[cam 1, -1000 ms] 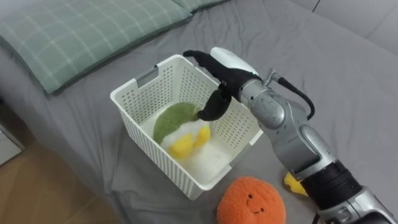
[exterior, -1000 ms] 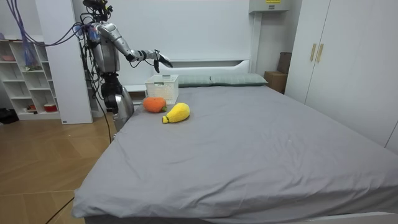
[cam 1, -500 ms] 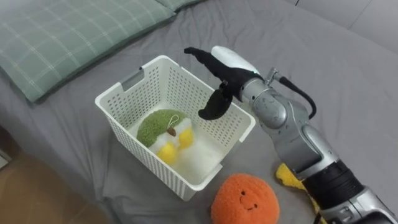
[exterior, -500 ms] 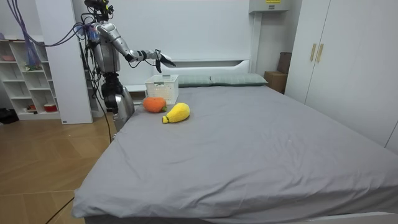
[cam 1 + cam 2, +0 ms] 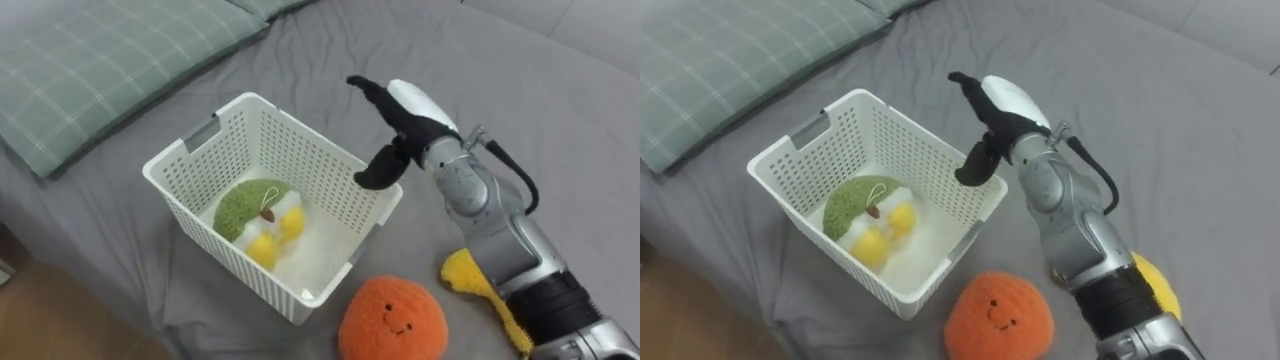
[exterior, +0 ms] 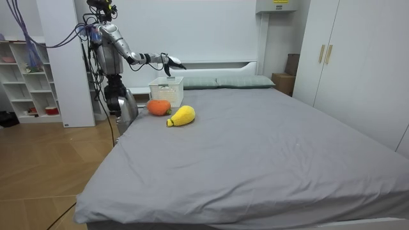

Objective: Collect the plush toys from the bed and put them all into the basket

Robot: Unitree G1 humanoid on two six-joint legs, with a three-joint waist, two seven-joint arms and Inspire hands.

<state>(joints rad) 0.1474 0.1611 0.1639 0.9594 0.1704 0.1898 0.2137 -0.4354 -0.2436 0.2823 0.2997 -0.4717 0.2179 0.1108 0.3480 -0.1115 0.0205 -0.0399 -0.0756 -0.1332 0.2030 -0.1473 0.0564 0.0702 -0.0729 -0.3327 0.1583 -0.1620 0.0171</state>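
green toy (image 5: pixel 245 205) w/in basket (image 5: pixel 312 160), eye views

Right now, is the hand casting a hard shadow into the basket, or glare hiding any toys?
Left eye view: no hard shadow from the right hand in the white basket; the green and yellow toy is evenly lit. Right eye view: no glare on the orange toy. Room view: even light, soft shadow under the yellow toy.

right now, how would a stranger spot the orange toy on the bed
On the grey bed, find the white plastic lattice basket. The round orange plush toy lies outside its near corner. Unlike the long yellow plush toy beside it, it has a smiling face.
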